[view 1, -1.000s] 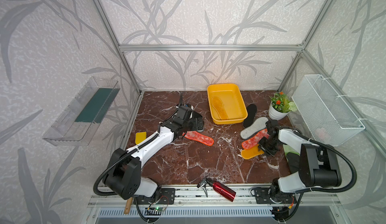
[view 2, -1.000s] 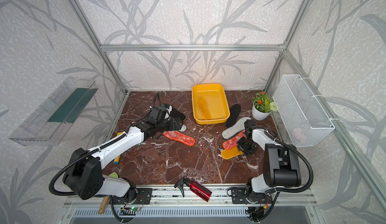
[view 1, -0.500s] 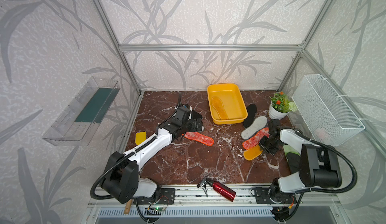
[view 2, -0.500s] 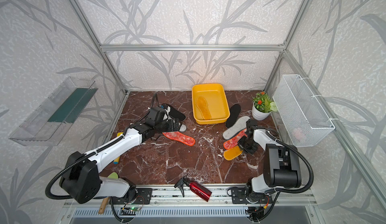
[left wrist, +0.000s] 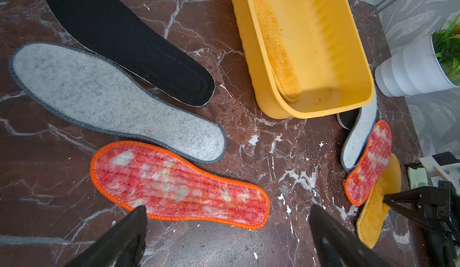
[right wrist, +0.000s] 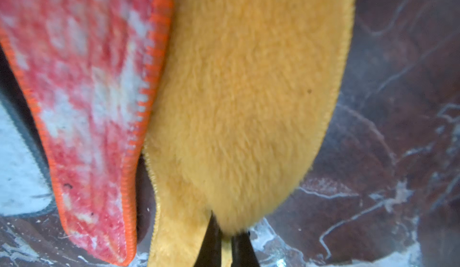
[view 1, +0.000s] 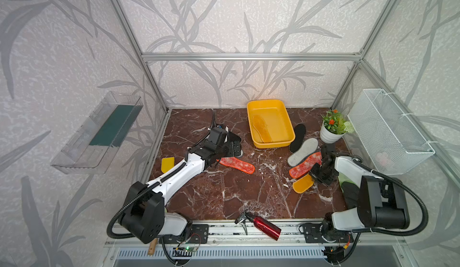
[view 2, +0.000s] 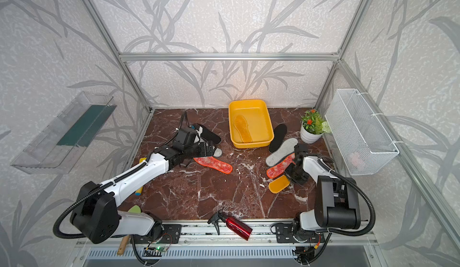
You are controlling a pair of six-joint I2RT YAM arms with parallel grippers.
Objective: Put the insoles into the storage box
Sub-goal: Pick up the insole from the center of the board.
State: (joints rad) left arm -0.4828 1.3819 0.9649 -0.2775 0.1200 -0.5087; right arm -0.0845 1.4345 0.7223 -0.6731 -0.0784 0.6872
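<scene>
The storage box holds one yellow-orange insole. Left of the box lies a red-orange insole, with the left gripper spread wide over it. Right of the box, nearer the arms, the right gripper is clenched on the second yellow insole at its edge.

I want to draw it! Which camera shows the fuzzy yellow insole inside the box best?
A top view: the insole lies whole in the box, seen from above. The left wrist view is closer, but the box wall partly hides it. The right wrist view misses it.
</scene>
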